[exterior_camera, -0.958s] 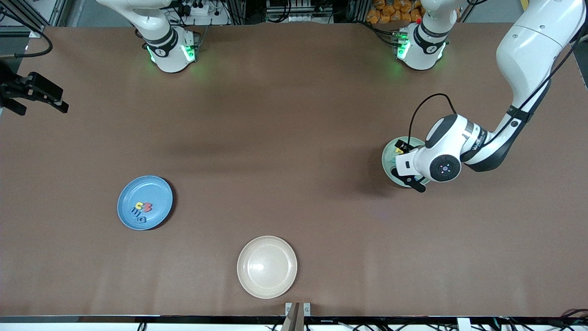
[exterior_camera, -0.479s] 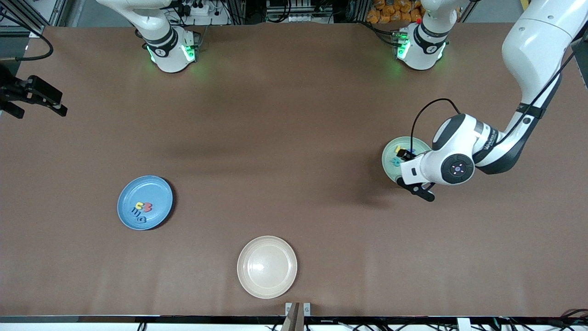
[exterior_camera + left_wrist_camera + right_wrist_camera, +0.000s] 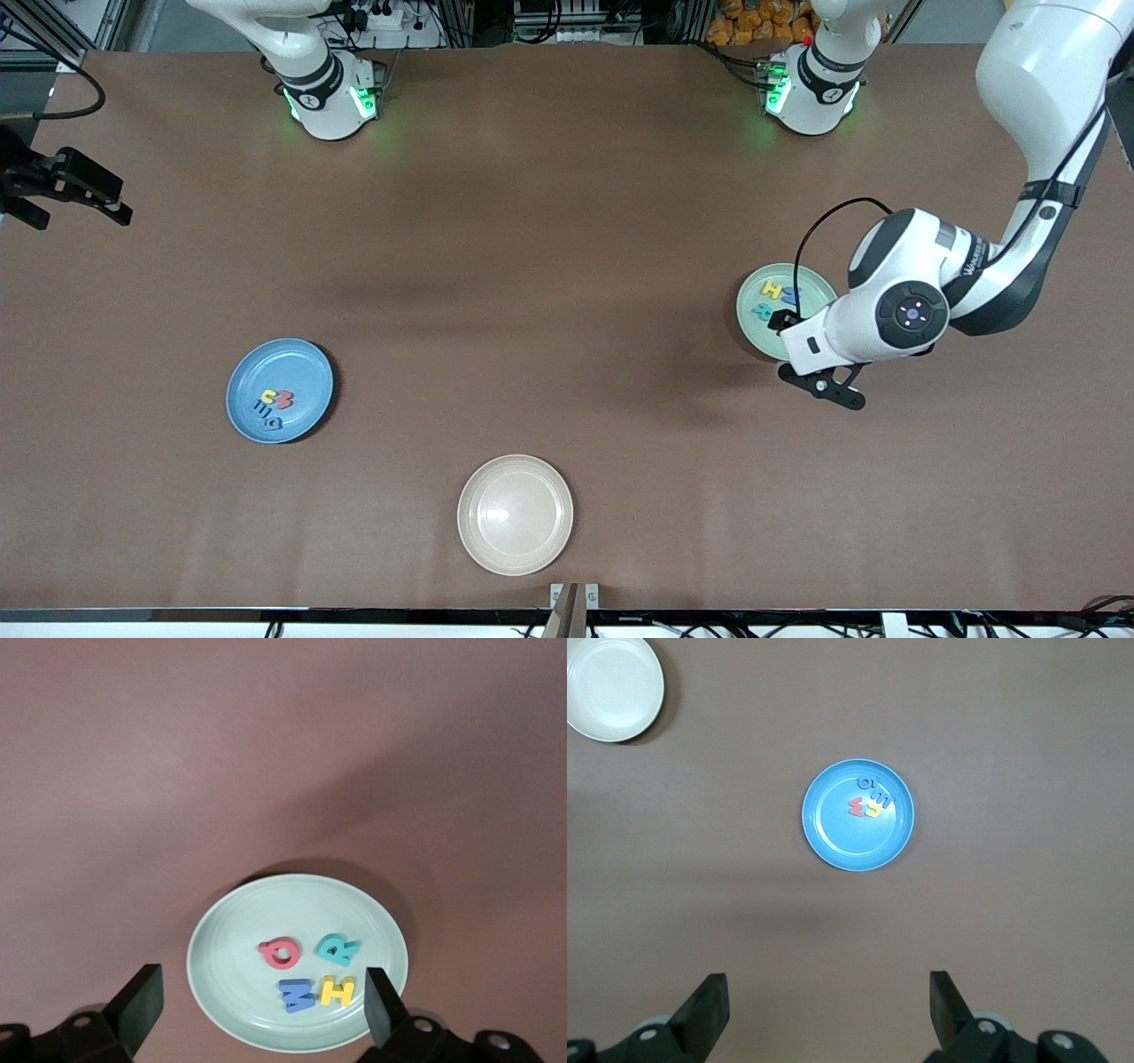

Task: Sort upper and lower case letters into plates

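The pale mint green plate (image 3: pixel 749 323) lies toward the left arm's end of the table. It holds a yellow H (image 3: pixel 771 289), a teal R (image 3: pixel 761 311) and a blue letter (image 3: pixel 791 298). The left wrist view shows this plate (image 3: pixel 230 966) with a red Q (image 3: pixel 280 951), teal R (image 3: pixel 337 947), blue W (image 3: pixel 296 995) and yellow H (image 3: pixel 337 991). My left gripper (image 3: pixel 831 391) is open and empty over the plate's rim. The blue plate (image 3: pixel 301 368) holds several small letters (image 3: pixel 275 403), also seen in the right wrist view (image 3: pixel 869 803). My right gripper (image 3: pixel 84 190) is open and empty, waiting high at the table's edge.
An empty cream-beige plate (image 3: pixel 515 514) lies near the front edge, nearer the camera than both other plates; it also shows in the right wrist view (image 3: pixel 611 675). The two arm bases stand along the table's back edge.
My left gripper has drawn back off the mint plate toward the camera and the left arm's end, uncovering the letters in it. The right gripper has barely moved.
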Robot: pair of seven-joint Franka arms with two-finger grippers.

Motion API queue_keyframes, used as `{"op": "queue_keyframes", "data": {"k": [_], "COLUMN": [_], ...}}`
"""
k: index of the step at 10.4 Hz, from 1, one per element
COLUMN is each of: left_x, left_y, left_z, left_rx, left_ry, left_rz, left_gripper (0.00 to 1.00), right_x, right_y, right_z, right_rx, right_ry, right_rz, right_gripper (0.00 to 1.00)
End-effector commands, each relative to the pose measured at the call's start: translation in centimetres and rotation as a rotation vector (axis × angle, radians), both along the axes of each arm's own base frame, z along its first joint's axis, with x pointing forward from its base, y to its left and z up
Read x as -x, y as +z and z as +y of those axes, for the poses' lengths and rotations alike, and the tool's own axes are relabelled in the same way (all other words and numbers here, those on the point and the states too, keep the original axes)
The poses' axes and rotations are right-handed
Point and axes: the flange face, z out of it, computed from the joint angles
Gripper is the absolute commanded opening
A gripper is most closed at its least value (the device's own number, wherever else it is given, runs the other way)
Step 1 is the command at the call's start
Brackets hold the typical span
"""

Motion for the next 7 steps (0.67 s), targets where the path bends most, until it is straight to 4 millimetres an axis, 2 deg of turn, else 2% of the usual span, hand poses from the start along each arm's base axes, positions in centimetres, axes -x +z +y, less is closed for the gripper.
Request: {"op": "queue_keyframes", "data": {"k": [1,2,3,5,7], "left_x": [0.9,0.9,0.9,1.2,2.9], "left_y": [5.2,8.1,12.0,18.3,23.6], "left_z": [-0.3,0.7,1.6,6.2,9.5], "left_rx": [-0.017,0.022,0.035,0.082,0.102], "left_ry": [0.128,0.198,0.241,0.374,0.445], "left_rz": [-0.055,-0.080,-0.142,-0.229,-0.301], "left_gripper": [1.00,1.00,1.00,1.00,1.00], "right_x": [0.0,0.1,0.2,0.2,0.0], "right_y": [0.0,-0.4,-0.3,-0.3,-0.6], "right_z": [0.2,0.1,0.1,-0.3,-0.2], "right_rx": [0.010,0.010,0.010,0.010,0.010], "right_ry": [0.002,-0.001,-0.001,-0.007,-0.005], "right_rz": [0.009,0.017,0.017,0.017,0.020], "right_gripper": [1.00,1.00,1.00,1.00,1.00]}}
